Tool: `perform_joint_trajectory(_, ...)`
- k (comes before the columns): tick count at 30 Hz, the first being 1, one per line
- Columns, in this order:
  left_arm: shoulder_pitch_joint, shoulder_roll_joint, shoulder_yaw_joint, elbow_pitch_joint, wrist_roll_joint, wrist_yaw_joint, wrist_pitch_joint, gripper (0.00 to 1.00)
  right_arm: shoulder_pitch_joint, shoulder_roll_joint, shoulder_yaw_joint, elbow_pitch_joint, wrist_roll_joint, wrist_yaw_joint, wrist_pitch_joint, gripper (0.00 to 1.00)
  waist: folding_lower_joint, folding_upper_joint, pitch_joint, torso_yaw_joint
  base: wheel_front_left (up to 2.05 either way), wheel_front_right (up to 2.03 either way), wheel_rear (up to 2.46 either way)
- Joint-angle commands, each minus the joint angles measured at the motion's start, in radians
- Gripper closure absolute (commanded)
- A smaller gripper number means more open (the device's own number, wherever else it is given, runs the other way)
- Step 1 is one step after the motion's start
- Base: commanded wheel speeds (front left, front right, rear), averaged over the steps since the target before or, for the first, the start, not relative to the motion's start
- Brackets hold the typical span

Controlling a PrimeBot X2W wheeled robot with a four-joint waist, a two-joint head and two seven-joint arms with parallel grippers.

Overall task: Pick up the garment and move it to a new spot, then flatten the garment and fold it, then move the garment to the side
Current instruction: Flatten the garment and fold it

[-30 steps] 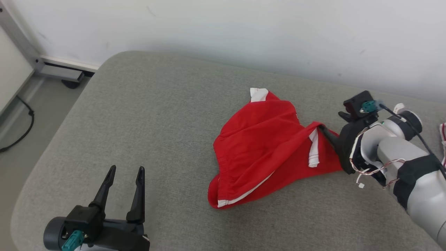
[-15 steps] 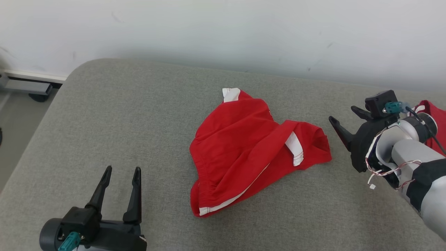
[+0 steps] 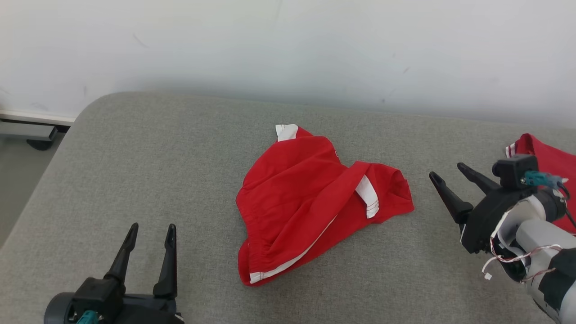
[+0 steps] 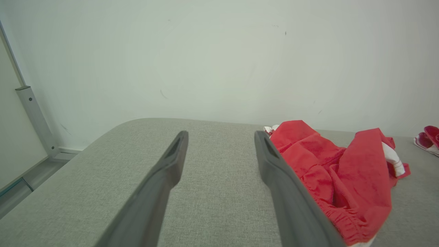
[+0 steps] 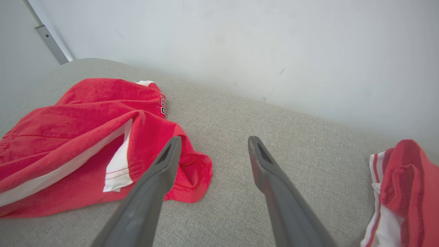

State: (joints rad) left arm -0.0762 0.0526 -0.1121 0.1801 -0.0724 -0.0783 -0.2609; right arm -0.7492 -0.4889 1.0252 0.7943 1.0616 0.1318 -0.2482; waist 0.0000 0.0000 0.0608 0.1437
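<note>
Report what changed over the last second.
The right gripper drew its fingers out of the right edge of the red shorts and backed away to the right, open and empty. The shorts stayed crumpled on the grey cushion; the left gripper stayed open and idle. The head camera also shifted.

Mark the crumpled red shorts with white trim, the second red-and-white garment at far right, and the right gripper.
crumpled red shorts with white trim (image 3: 297, 198), head view, middle of the cloth.
second red-and-white garment (image 3: 551, 155), head view, its red fabric.
right gripper (image 3: 446, 170), head view, midway between fingertips.

Second red garment (image 3: 551, 157) partly beyond right edge
</note>
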Motion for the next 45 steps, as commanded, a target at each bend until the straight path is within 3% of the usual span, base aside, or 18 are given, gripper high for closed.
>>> perform_joint_trajectory(1, 0.013, 0.011, 0.007, -0.007, 0.008, 0.001, -0.005, 0.00, 0.027, -0.008, -0.022, -0.009, 0.002, -0.002, -0.010, 0.00, 0.0000, 0.0000, -0.008, -0.008, 0.00, 0.00, 0.00)
perform_joint_trajectory(4, 0.025, 0.014, 0.015, -0.015, 0.010, 0.003, -0.005, 0.00, 0.074, -0.007, -0.088, -0.034, -0.016, -0.002, -0.017, 0.00, 0.0000, 0.0000, -0.017, -0.022, 0.00, 0.00, 0.00)
perform_joint_trajectory(11, 0.044, 0.026, 0.035, -0.029, 0.014, 0.005, -0.005, 0.00, 0.232, 0.038, -0.396, -0.134, -0.164, -0.002, -0.017, 0.00, 0.0000, 0.0000, -0.044, -0.058, 0.00, 0.00, 0.00)
perform_joint_trajectory(17, 0.070, 0.027, 0.046, -0.041, 0.016, 0.015, -0.005, 0.00, 0.404, 0.120, -0.646, -0.245, -0.357, -0.002, -0.018, 0.00, 0.0000, 0.0000, -0.077, -0.095, 0.00, 0.00, 0.00)
perform_joint_trajectory(22, 0.095, 0.026, 0.060, -0.054, 0.010, 0.025, -0.005, 0.00, 0.507, 0.200, -0.776, -0.326, -0.494, -0.002, -0.018, 0.00, 0.0000, 0.0000, -0.091, -0.126, 0.00, 0.00, 0.00)
perform_joint_trajectory(36, 0.151, 0.052, 0.090, -0.069, 0.033, 0.054, -0.005, 0.00, 0.647, 0.328, -0.937, -0.425, -0.665, -0.002, 0.010, 0.00, 0.0000, 0.0000, -0.117, -0.166, 0.00, 0.00, 0.00)
perform_joint_trajectory(45, 0.184, 0.100, 0.064, -0.086, 0.022, 0.016, 0.103, 0.00, 0.680, 0.369, -1.006, -0.501, -0.743, -0.002, 0.133, 0.00, 0.0000, 0.0000, -0.121, -0.169, 0.00, 0.00, 0.00)
